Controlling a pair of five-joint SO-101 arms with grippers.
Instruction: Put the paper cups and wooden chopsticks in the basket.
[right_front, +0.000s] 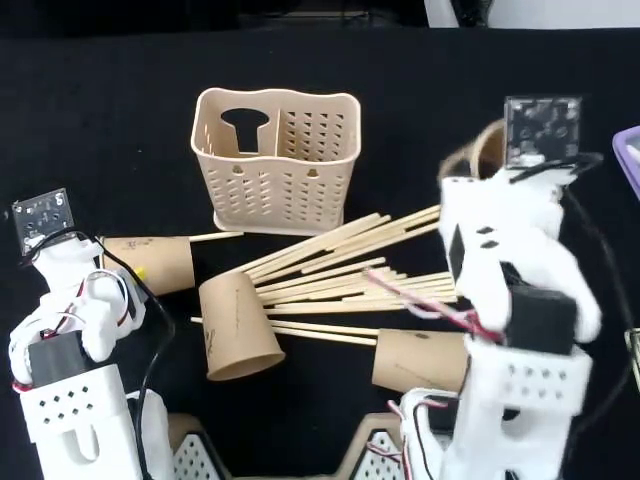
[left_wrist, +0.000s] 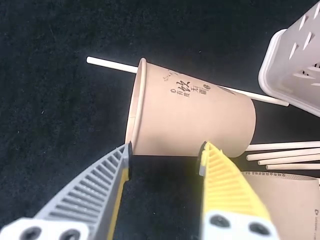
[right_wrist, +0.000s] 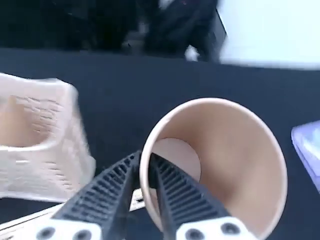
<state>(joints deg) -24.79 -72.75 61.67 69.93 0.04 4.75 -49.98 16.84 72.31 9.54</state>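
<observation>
Beige basket (right_front: 275, 190) upright, chopsticks (right_front: 350, 290) fanned beside, 3 paper cups (right_front: 238, 328) on sides, 4th cup (right_wrist: 225, 165) rim-pinched

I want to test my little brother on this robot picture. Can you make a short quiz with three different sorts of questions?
1. True or false: the beige plastic basket with holes already holds some of the wooden chopsticks.
2. What does the right gripper pinch? A: the rim of a brown paper cup. B: one chopstick. C: the basket's wall.
3. Fill in: in the high view, ___ other paper cups lie on the black table.
Key: 1 false; 2 A; 3 three.
</observation>
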